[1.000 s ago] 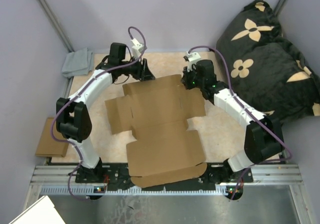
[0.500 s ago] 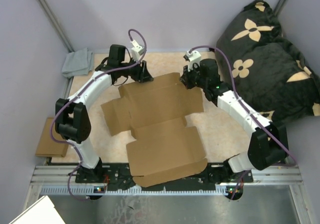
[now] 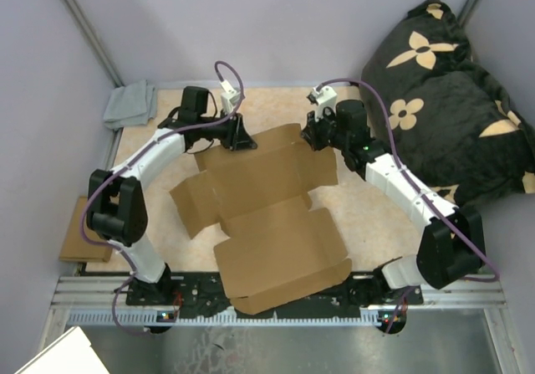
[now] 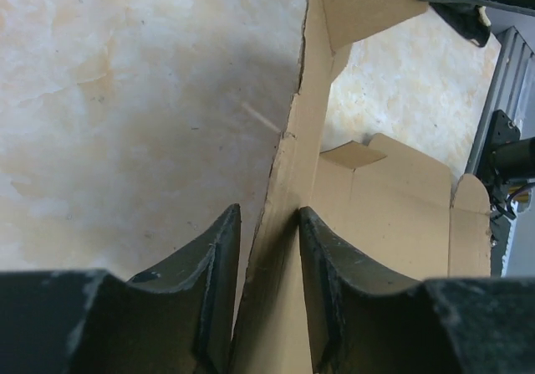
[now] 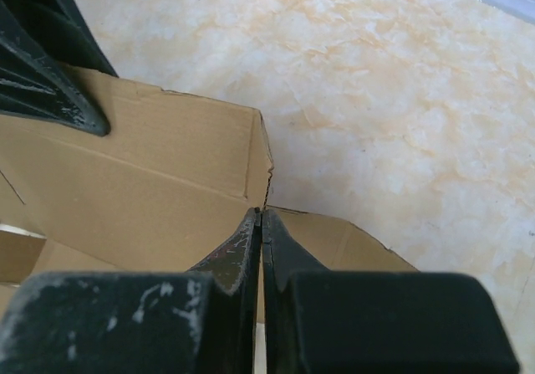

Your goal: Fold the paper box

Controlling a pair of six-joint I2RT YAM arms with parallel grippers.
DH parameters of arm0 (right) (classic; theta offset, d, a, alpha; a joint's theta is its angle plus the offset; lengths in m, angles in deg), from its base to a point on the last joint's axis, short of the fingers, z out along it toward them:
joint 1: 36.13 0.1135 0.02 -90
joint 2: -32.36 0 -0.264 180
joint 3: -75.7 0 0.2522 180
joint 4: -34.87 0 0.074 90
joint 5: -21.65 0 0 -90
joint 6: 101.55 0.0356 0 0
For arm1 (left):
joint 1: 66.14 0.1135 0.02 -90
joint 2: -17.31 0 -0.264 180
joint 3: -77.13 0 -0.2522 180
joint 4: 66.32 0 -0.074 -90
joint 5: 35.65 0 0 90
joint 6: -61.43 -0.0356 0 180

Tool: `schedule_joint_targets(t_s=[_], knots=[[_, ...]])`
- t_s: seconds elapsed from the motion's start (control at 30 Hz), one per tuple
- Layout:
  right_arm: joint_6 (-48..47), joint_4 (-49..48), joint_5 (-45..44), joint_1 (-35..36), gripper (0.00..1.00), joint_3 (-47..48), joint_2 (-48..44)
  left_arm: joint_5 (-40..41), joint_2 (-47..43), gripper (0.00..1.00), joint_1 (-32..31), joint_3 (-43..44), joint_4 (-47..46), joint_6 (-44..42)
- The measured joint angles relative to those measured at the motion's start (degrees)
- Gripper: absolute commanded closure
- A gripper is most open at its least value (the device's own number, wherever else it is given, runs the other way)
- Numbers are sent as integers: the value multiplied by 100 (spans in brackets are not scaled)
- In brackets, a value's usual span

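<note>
The paper box [image 3: 267,215] lies mostly flat in the middle of the table, and its far panel is tilted up. My left gripper [image 3: 238,136] is near the middle of that panel's far edge. In the left wrist view its jaws [image 4: 267,215] are closing around the panel's edge [image 4: 292,165]. My right gripper [image 3: 311,136] is at the far right corner. In the right wrist view its fingers [image 5: 261,213] are pressed together, with the tips at the torn corner crease of the box [image 5: 150,198]. No cardboard shows between them.
A grey folded cloth [image 3: 131,104] lies at the far left corner. A small cardboard scrap [image 3: 84,240] sits off the table's left edge. A black flowered cushion [image 3: 451,98] fills the right side. The metal rail [image 3: 276,307] runs along the near edge.
The left gripper has moved a little toward the near side. The far panel has risen, and the box has turned a little, its near part swinging right.
</note>
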Motion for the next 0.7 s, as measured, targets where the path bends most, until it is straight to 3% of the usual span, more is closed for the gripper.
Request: schedule_joint_targets(t_s=[0.13, 0.2, 0.27, 0.3, 0.5, 0.7], knots=[[2, 17, 7, 2, 97, 0, -4, 153, -413, 86, -17, -201, 4, -50], [11, 66, 0, 2, 74, 0, -15, 282, -599, 99, -55, -229, 52, -83], [52, 142, -52, 0, 51, 0, -31, 483, -761, 100, -144, -227, 131, -179], [70, 179, -109, 0, 47, 2, -48, 595, -820, 100, -205, -216, 197, -223], [328, 413, -564, -199, 43, 2, -243, 1478, -901, 100, -754, 146, 649, -623], [942, 225, -299, -1652, 46, 22, -334, 2686, -1147, 100, -1473, 190, 938, -1143]])
